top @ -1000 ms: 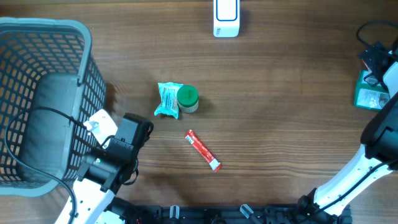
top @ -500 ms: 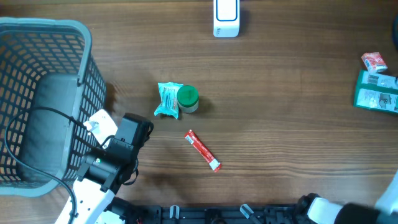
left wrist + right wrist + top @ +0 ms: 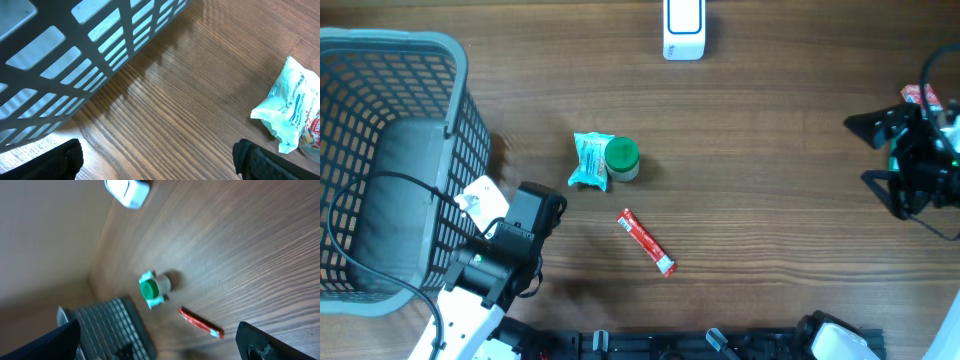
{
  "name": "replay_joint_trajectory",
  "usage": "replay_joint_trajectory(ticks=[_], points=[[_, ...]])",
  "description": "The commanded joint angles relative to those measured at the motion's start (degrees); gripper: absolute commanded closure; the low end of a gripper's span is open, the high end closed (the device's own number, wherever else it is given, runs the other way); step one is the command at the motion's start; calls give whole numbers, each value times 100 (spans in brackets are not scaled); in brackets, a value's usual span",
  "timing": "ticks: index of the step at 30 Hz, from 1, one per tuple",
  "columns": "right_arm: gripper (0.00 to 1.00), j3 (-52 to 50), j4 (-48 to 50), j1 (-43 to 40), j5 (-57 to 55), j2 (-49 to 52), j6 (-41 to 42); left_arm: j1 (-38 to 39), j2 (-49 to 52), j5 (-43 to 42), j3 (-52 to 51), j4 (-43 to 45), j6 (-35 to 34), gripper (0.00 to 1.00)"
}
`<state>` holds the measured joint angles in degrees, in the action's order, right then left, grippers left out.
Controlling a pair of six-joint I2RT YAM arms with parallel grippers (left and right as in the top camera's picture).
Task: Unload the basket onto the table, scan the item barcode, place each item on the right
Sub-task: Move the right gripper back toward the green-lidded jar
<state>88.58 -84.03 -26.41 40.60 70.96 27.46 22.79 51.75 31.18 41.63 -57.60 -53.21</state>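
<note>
Our left gripper point(image 3: 160, 167) and right gripper point(image 3: 866, 154) both gape, empty. Between them, nearer the left fingers point(image 3: 60, 160), the slim red sachet point(image 3: 646, 242) lies diagonally, its white tip aimed away from those fingers.

Even bright light, soft shadow beside basket point(image 3: 390, 40), right wrist view blurred (and tilted)

basket point(image 3: 395, 42) on table point(image 3: 770, 230), far left. packet point(image 3: 590, 160) and jar point(image 3: 622, 158) touching, side by side near centre, packet to the left. stick pack point(image 3: 646, 242) lies apart, nearer the robot, slightly right of them. scanner point(image 3: 683, 28) at far edge, centre. right gripper point(image 3: 860, 152) over table's right side.
</note>
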Motion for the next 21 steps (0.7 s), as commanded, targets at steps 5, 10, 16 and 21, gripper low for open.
replay_joint_trajectory(ticks=[5,10,16,21], points=[[0,0,627,1611,-210,79,22,-24,-35,15,-17,-2,48,0],[0,0,1108,2933,-1292,492,1088,-24,-35,15,-17,-2,46,0],[0,0,1884,4446,-1808,1751,2218,-24,-35,15,-17,-2,48,0],[0,2,2983,5224,-1416,3062,2992,-24,-35,15,-17,-2,48,0]])
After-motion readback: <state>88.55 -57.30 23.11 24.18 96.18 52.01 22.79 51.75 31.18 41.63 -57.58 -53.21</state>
